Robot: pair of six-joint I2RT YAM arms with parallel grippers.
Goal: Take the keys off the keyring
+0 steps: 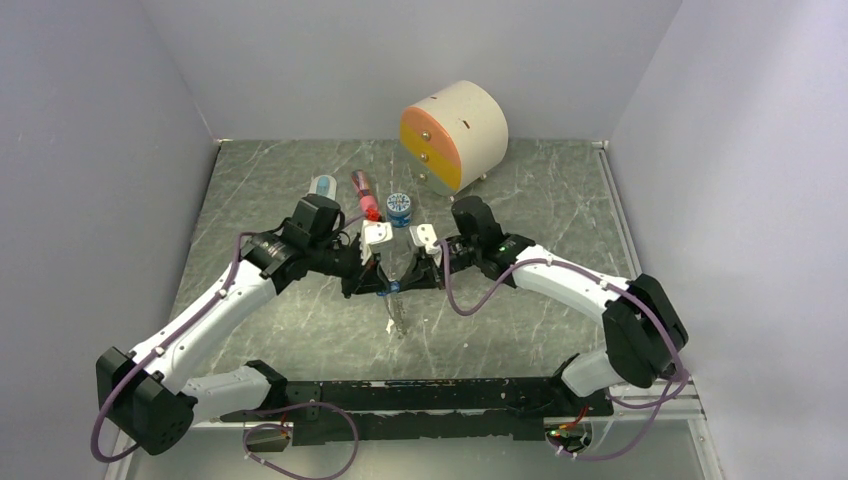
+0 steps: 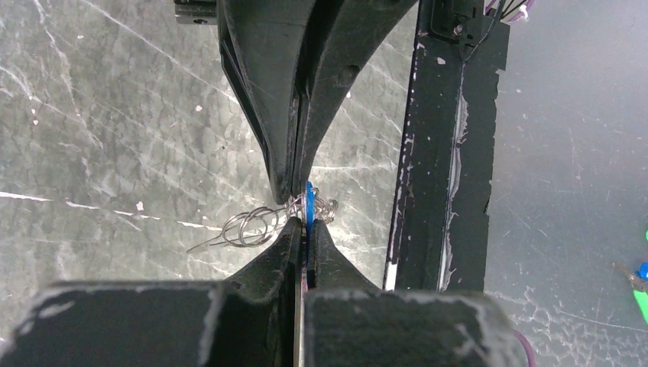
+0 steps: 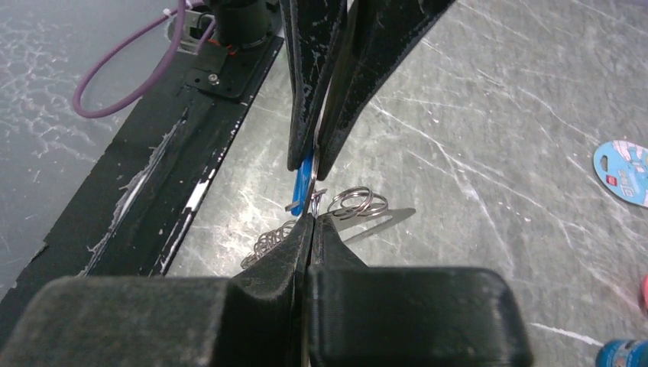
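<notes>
Both grippers meet tip to tip above the middle of the table. My left gripper [image 1: 385,283] [image 2: 306,222] is shut on the blue key [image 2: 309,200], whose blue tag sticks out between its fingers; it also shows in the right wrist view [image 3: 304,180]. My right gripper [image 1: 408,280] [image 3: 312,218] is shut on the keyring's wire right beside the tag. The keyring's coiled wire loops [image 3: 355,202] [image 2: 248,225] hang to one side and its beaded strand [image 3: 267,241] [image 1: 398,322] dangles below. A green bit [image 2: 642,302] shows at the left wrist view's right edge; I cannot tell what it is.
A round drawer box [image 1: 455,135] stands at the back. A blue tin [image 1: 400,207], a red tube [image 1: 365,195] and a pale blue oval piece [image 1: 322,186] lie behind the grippers. A black rail [image 1: 420,395] runs along the near edge.
</notes>
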